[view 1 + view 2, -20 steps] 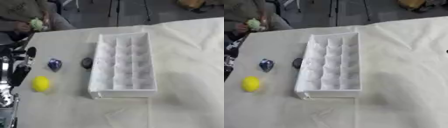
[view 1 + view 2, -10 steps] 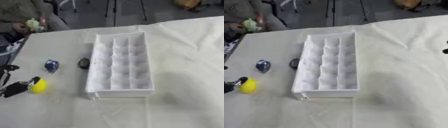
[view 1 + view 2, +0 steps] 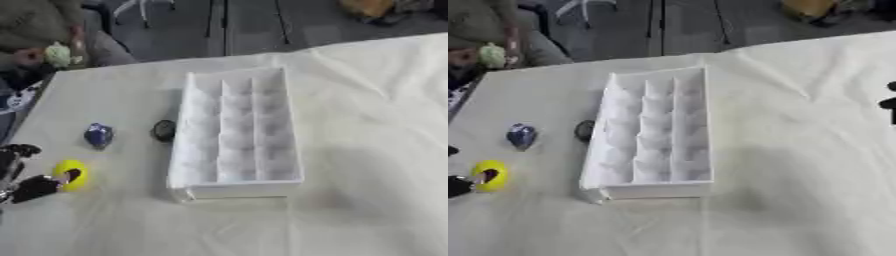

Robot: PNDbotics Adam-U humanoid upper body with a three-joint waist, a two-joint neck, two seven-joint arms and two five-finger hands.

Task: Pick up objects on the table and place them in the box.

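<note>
Right at the tips of my left hand [image 3: 33,186] sits the yellow ball [image 3: 72,174], down at the near-left of the table [image 3: 367,150]. One dark fingertip is touching its near side, and another part of the hand sits a little further out to the left, so the fingers look spread and not curled round anything. Nothing held yet, as far as I can tell. My right hand [image 3: 890,102] only pokes in as a dark sliver at the right edge, way off from everything, and I can't tell what its fingers are doing.

Beyond my left fingertips, further from me, there's a small blue object [image 3: 98,135], and just to the right of that a small dark object [image 3: 164,130] sitting right beside the left wall of the white box [image 3: 284,150]. The box is off to the right of my fingers, divided into lots of little compartments, all empty from what I can see.

So I reckon this is the grab-the-ball step. Round things roll, and poking it from one side would probably just shove it toward the box wall. Better to get the thumb on one side and fingers on the opposite side, straddle it, then close. After that, lift clear of the box's wall before going over a compartment.
</note>
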